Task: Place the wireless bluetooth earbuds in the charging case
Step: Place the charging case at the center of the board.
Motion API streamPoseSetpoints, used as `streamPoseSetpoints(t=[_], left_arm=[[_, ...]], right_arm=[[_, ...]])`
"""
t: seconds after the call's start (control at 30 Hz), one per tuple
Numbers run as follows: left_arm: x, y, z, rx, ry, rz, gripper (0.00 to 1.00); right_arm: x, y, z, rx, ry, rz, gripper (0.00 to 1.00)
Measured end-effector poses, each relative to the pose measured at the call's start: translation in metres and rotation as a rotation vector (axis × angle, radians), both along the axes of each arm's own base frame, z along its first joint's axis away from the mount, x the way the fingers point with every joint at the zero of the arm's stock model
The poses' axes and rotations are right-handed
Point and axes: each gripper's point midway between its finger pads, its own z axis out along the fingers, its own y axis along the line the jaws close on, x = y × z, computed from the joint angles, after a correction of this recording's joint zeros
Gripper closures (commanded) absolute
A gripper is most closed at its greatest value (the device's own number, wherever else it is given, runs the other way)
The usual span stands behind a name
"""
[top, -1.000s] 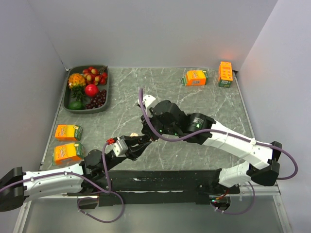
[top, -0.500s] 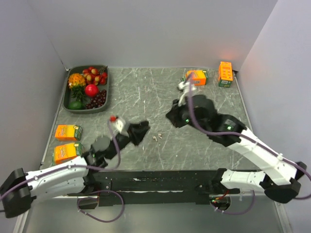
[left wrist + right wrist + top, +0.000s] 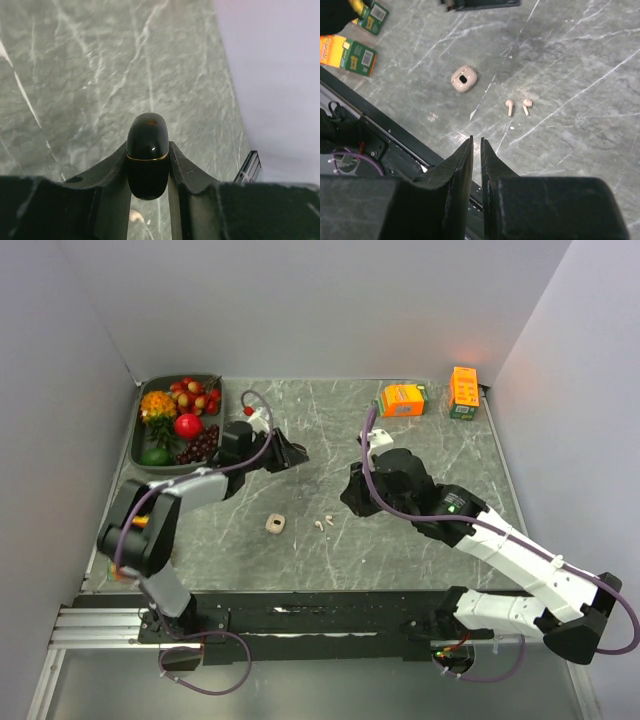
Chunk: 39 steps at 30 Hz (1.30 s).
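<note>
Buds (image 3: pixel 320 526), a pale pair, lie on the table at 3 o'clock of the pale case (image 3: pixel 276 524), near it but not touching. From above, the right gripper (image 3: pixel 350 495) hangs at 1 o'clock of them. The left gripper (image 3: pixel 290 454) is well off at 12 o'clock of that case, near the fruit tray (image 3: pixel 170 469). We judge the pinch the risky part. The buds are far smaller than the fingers, so an off-centre close could flick one away. The loose pale case may also skid when a bud is pushed in.

In the left wrist view, the left gripper (image 3: pixel 148 167) is clamped on a glossy black case (image 3: pixel 147 142), its seam closed. It is rounded and slick, so we think it could squirt out of the pinch.

In the right wrist view, the right gripper (image 3: pixel 476 144) shows only a thin slit between its fingers and holds nothing. The buds (image 3: pixel 509 106) sit at 1 o'clock beyond the tips, and the pale case (image 3: pixel 464 79) is at 12.
</note>
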Motion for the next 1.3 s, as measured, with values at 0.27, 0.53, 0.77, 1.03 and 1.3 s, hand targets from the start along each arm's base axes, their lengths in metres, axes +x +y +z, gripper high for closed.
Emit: streamPoseSetpoints(t=[0.27, 0.53, 0.77, 1.03, 1.3], left_arm=[[0.047, -0.012, -0.062, 0.045, 0.21, -0.031, 0.96], [0.092, -0.013, -0.107, 0.101, 0.338, -0.014, 0.75], [0.096, -0.001, -0.121, 0.116, 0.392, -0.007, 0.43], [0.09, 0.003, -0.109, 0.121, 0.368, -0.012, 0.04], [0.08, 0.019, -0.084, 0.184, 0.372, 0.048, 0.04]], right_arm=[[0.001, -0.004, -0.004, -0.008, -0.01, 0.001, 0.8], [0.002, -0.006, -0.002, -0.004, -0.02, -0.006, 0.77], [0.005, -0.01, -0.004, -0.014, -0.023, -0.023, 0.72], [0.011, -0.017, -0.004, -0.023, -0.031, -0.057, 0.68], [0.016, -0.023, -0.002, -0.03, -0.041, -0.088, 0.65]])
